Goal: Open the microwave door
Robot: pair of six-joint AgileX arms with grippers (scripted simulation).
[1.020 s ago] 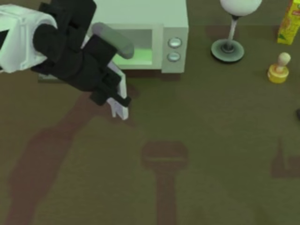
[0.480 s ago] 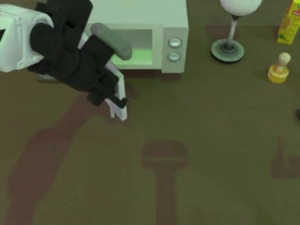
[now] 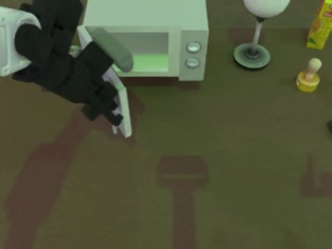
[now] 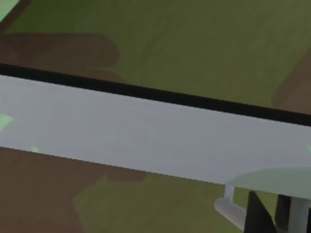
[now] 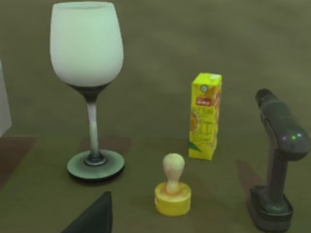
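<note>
microwave door (image 3: 123, 106) sticks out toward 6 o'clock from the microwave (image 3: 155, 36) at table's 11 o'clock, cavity showing. left gripper (image 3: 115, 115) looks clamped on its outer edge. i'd pull along the hinge arc, no yanking.

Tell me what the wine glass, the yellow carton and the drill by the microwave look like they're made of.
Wine glass: looks like glass, glossy, with a milky pale bowl over a clear, darker stem and foot. Carton: likely printed card, matte yellow faces with sharp folded edges and a label. Drill: probably dark grey plastic, dull sheen, tiny lit dots on its body.
</note>
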